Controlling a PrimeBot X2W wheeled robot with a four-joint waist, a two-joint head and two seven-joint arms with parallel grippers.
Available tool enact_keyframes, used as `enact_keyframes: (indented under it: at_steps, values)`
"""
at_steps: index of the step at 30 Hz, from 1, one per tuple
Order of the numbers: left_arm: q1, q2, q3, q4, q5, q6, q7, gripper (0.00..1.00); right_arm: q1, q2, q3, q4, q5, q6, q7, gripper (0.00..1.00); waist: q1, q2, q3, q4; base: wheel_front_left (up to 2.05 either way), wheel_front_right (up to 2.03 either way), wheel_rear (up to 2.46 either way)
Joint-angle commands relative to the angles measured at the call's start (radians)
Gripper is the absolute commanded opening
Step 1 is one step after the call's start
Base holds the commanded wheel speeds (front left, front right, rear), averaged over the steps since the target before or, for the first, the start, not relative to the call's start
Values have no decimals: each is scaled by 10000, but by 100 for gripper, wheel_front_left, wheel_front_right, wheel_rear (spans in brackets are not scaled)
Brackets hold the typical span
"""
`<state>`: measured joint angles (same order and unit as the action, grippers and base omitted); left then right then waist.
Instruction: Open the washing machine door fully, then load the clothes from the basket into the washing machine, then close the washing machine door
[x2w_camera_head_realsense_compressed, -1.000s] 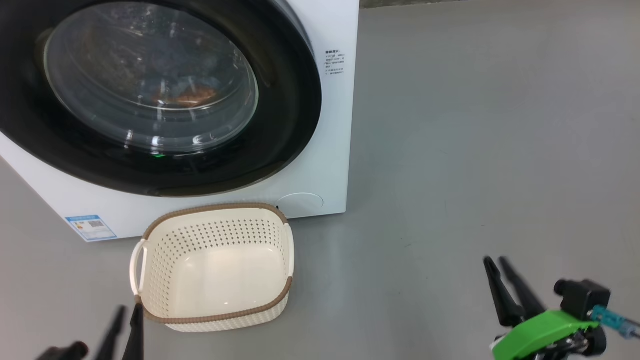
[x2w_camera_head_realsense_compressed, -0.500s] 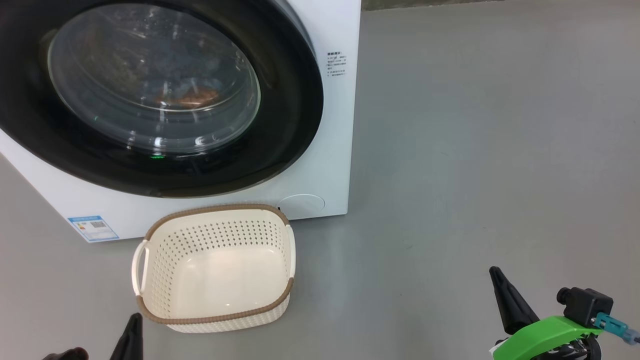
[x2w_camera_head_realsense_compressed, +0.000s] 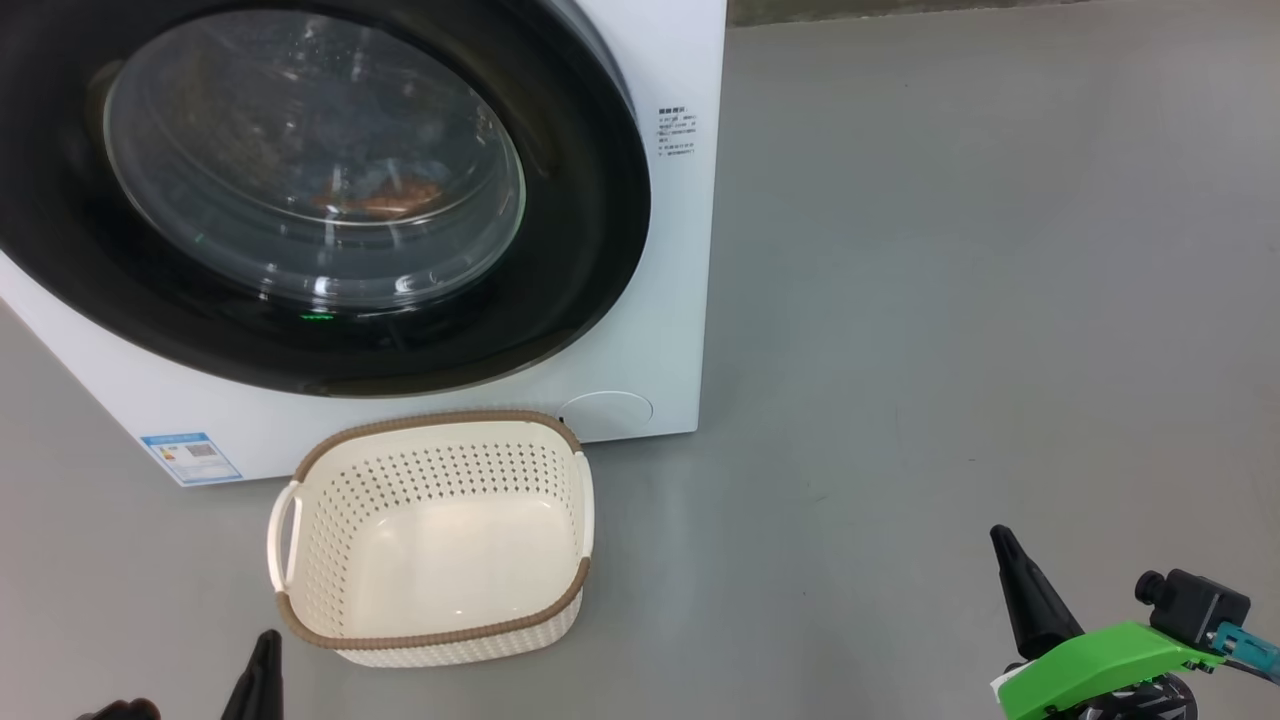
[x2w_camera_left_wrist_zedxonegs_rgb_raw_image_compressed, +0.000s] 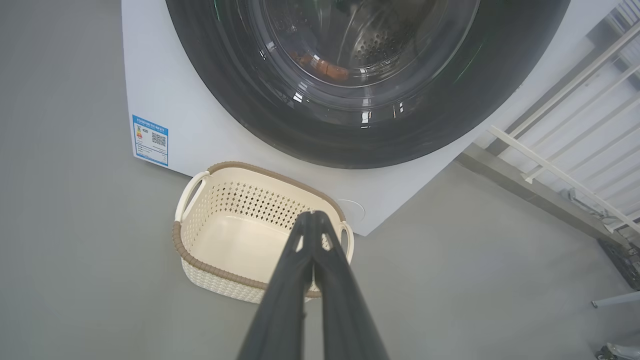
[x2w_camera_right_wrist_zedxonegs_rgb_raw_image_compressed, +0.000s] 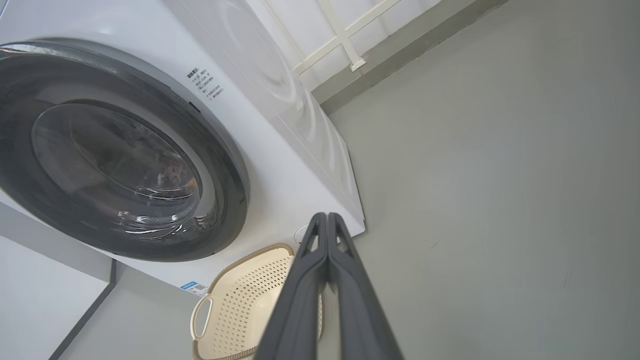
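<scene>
Note that the washing machine door (x2w_camera_head_realsense_compressed: 585, 250) is closed, with its glossy black rim flush against the front of the white washing machine (x2w_camera_head_realsense_compressed: 660, 330) and its glass bowl (x2w_camera_head_realsense_compressed: 310, 150) bulging at the centre. Through the glass you can see the clothes (x2w_camera_head_realsense_compressed: 380, 195) as an orange-brown patch lying low in the perforated steel drum (x2w_camera_left_wrist_zedxonegs_rgb_raw_image_compressed: 380, 45). Reflections make the rest of the fabric too dim to describe. The basket (x2w_camera_head_realsense_compressed: 450, 560) stands upright on the grey floor (x2w_camera_head_realsense_compressed: 950, 300), just in front of the machine and below the door, and its bare cream bottom is visible. A blue label sticker (x2w_camera_head_realsense_compressed: 190, 457) is at the lower left of the machine front, and a round cover (x2w_camera_head_realsense_compressed: 605, 412) is at the lower right, just behind the basket's far rim. The left gripper (x2w_camera_head_realsense_compressed: 266, 640) is at the lower left of the head view, near the basket's near left corner. In the left wrist view its two dark fingers (x2w_camera_left_wrist_zedxonegs_rgb_raw_image_compressed: 280, 300) are pressed together tip to tip with nothing between them. The right gripper (x2w_camera_head_realsense_compressed: 998, 535), which carries a green housing (x2w_camera_head_realsense_compressed: 1090, 655), is at the lower right, well apart from the basket and the machine. In the right wrist view its fingers (x2w_camera_right_wrist_zedxonegs_rgb_raw_image_compressed: 300, 295) are likewise pressed together and hold nothing. A white railing (x2w_camera_left_wrist_zedxonegs_rgb_raw_image_compressed: 560, 170) runs beside the machine.
</scene>
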<state>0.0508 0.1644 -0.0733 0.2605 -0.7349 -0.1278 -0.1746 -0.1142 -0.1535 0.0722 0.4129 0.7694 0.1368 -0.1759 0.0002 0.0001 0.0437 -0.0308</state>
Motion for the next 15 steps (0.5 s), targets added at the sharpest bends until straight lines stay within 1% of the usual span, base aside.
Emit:
enact_keyframes:
  at_steps: [1, 15]
  values:
    - [-441, 129, 221, -176, -281, -7, 45, 0, -159, -35, -79, -305, 332, -15, 71, 0, -2, -1, -5, 4, 0, 0, 0]
    - [-608, -44, 445, -174, -1536, -10, 446, 0, -127, 120, -339, -507, 1514, -21, 484, 0, -2, -1, -64, 49, 0, 0, 0]
